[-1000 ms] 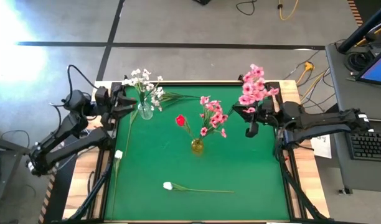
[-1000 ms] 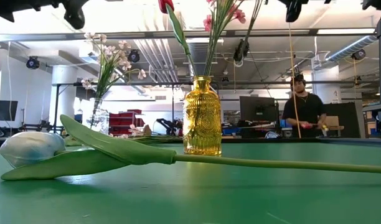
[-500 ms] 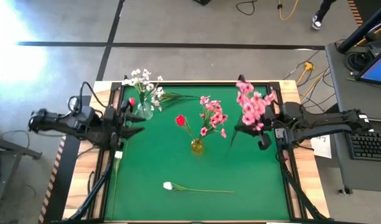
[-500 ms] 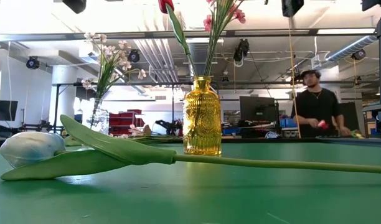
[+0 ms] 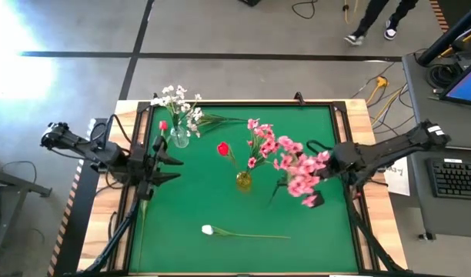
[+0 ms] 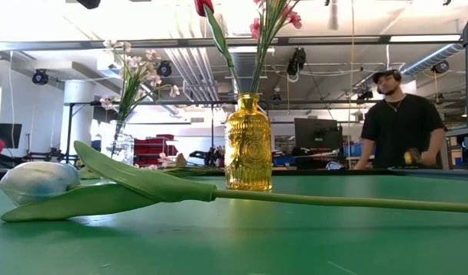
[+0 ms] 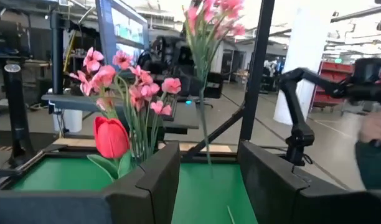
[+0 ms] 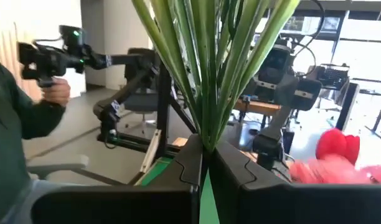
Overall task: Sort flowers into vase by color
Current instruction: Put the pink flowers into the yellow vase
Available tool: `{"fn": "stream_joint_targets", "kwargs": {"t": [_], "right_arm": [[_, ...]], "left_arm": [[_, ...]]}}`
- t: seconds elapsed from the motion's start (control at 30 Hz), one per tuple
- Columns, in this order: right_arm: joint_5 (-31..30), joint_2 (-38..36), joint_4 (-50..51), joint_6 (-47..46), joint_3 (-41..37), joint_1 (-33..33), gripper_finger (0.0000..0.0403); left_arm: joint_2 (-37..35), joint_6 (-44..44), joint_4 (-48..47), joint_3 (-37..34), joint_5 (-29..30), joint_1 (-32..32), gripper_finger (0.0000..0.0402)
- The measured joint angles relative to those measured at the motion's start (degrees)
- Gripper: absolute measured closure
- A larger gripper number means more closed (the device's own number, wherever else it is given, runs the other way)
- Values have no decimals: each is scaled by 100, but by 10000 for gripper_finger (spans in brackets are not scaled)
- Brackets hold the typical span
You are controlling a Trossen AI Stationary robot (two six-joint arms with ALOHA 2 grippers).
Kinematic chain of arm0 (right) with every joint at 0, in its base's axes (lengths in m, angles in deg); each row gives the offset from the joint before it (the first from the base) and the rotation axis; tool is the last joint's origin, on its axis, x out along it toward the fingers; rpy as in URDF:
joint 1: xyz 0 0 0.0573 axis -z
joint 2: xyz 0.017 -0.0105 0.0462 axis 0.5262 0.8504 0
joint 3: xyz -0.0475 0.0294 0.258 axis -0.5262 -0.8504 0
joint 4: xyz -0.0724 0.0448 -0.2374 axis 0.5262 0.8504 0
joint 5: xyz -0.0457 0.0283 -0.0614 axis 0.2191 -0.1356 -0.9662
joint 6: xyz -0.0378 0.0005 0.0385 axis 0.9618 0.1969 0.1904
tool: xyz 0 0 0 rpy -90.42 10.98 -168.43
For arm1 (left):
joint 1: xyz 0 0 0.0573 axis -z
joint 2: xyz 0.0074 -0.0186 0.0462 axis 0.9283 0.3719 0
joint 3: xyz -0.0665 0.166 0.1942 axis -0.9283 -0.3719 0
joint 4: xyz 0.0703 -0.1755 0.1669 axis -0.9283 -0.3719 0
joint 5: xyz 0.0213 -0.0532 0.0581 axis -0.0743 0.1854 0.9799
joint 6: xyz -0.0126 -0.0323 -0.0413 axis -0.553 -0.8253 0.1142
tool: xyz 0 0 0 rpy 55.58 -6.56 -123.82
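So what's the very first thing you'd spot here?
Probably the big spray of pink blossoms on green stems, clamped in the right gripper above the right half of the green table. Next, the shiny yellow glass vase mid-table holding a red tulip and more pink flowers, and a white tulip lying flat near the front.

Two slim black jointed arms, left arm point(image 5: 89, 150) at mid-left of the overhead frame, right arm point(image 5: 389, 150) at mid-right, each trailing thin black cables. Blocky matte-black fingers point(image 7: 147, 186) with angular bevelled edges at the bottom of both wrist frames.
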Motion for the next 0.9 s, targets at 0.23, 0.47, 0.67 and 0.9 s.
{"fn": "stream_joint_targets", "kwargs": {"t": [0.23,0.47,0.67,0.9], "right_arm": [[-876,1152,89,433,1122,-226,390],[-2630,2357,994,663,2479,-397,390],[-4246,3136,2021,560,3548,-389,390],[-4983,3550,2506,507,4106,-393,390]], "left_arm": [[101,-15,36,0,-2,0,249],[-76,-20,-173,7,-2,-2,249],[-118,-20,-216,7,-2,-2,249],[-111,-20,-341,7,-4,-2,249]]}}
